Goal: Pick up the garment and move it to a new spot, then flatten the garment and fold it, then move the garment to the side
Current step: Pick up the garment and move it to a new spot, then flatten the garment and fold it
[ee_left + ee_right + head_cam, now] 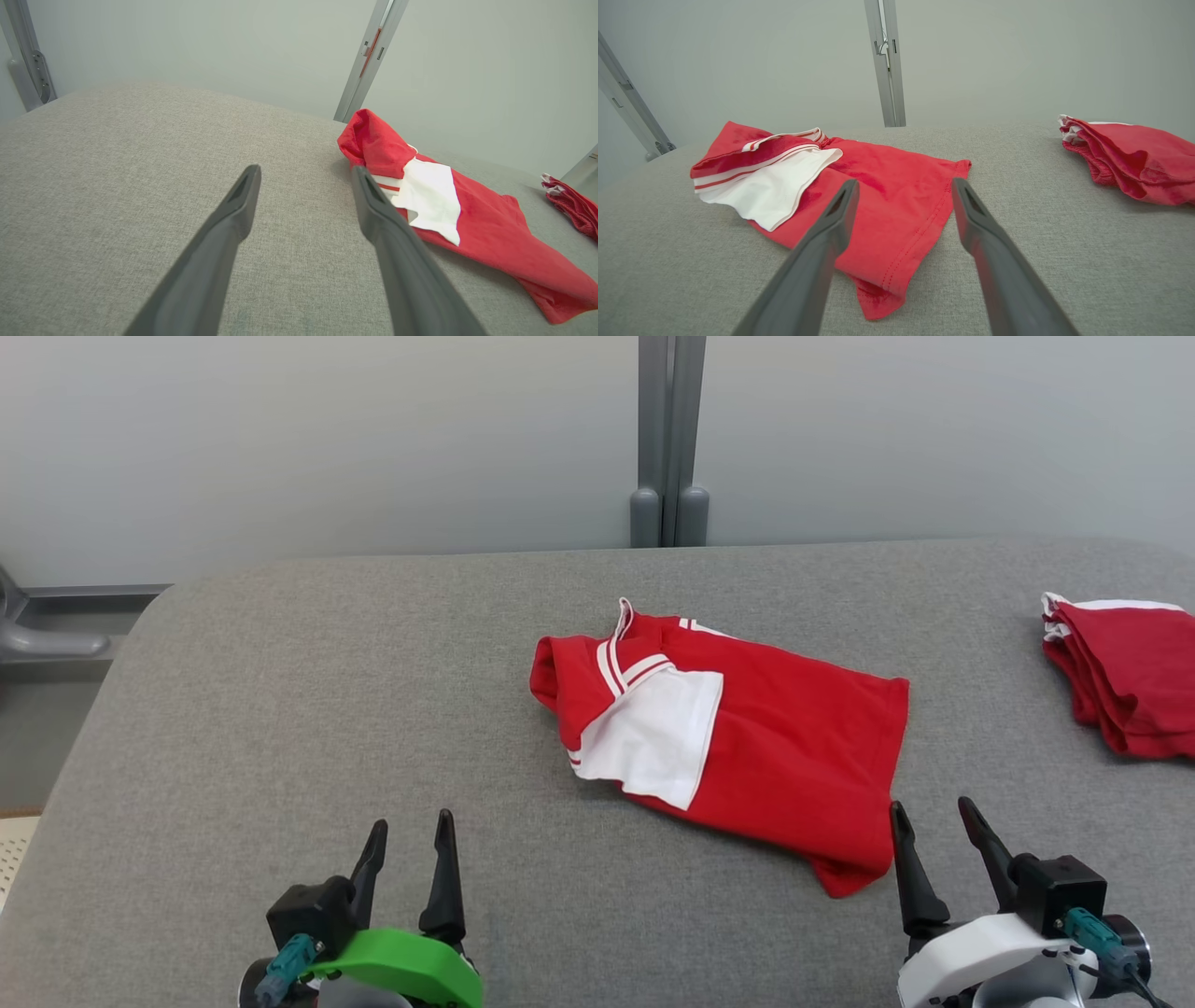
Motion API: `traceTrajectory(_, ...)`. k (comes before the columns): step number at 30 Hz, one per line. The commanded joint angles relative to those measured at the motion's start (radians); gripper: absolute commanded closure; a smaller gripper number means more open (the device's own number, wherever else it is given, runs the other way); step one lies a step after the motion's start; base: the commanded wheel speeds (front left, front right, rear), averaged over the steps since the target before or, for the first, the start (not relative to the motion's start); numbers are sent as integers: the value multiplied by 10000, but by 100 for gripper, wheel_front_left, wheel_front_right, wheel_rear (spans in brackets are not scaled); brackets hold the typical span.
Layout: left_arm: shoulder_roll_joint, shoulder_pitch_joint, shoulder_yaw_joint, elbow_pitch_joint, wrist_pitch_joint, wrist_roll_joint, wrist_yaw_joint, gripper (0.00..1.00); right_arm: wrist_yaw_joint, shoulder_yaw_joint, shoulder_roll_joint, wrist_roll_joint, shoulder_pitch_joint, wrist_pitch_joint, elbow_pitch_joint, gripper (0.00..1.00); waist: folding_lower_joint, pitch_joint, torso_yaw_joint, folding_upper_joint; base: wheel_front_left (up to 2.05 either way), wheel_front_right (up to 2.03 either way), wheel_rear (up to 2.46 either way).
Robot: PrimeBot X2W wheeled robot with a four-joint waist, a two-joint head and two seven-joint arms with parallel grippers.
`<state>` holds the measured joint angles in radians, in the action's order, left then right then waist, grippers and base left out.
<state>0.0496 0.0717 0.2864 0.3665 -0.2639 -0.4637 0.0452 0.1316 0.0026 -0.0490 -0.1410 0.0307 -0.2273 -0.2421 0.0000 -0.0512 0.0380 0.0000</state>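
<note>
See garment [794, 747] lying crosswise just ahead of right gripper [932, 807], farther from left gripper [412, 821]; both spread wide, empty.

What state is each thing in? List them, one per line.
red and white garment: partly folded, rumpled, lying unheld on the grey table
second red garment: folded, at the table's right edge
left gripper: open, empty
right gripper: open, empty, by the garment's near corner

Left gripper [306, 175] stands open, empty, fingers rising from bottom centre over grey padded surface [117, 154]; red-and-white garment [467, 210] lies crumpled at right, second red garment [572, 207] at far right edge.
</note>
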Motion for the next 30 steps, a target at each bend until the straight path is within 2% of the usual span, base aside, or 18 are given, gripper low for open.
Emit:
traceTrajectory(1, 21, -162, -13, -9, -5, 109, 12, 0, -19, 12, -28, -113, 72, -3, -9, 0, 0, -19, -12, 0, 0, 0, 0)
traceTrajectory(22, 20, -117, 247, -39, -5, 59, 18, 0, -18, 36, -28, 23, 48, -60, -76, 0, 0, 113, -156, 0, 0, 0, 0)
traceTrajectory(30, 21, 758, 1073, 432, 112, -142, -185, 0, -18, 85, -28, 193, -217, 56, 68, 0, 0, 478, -487, 0, 0, 0, 0)
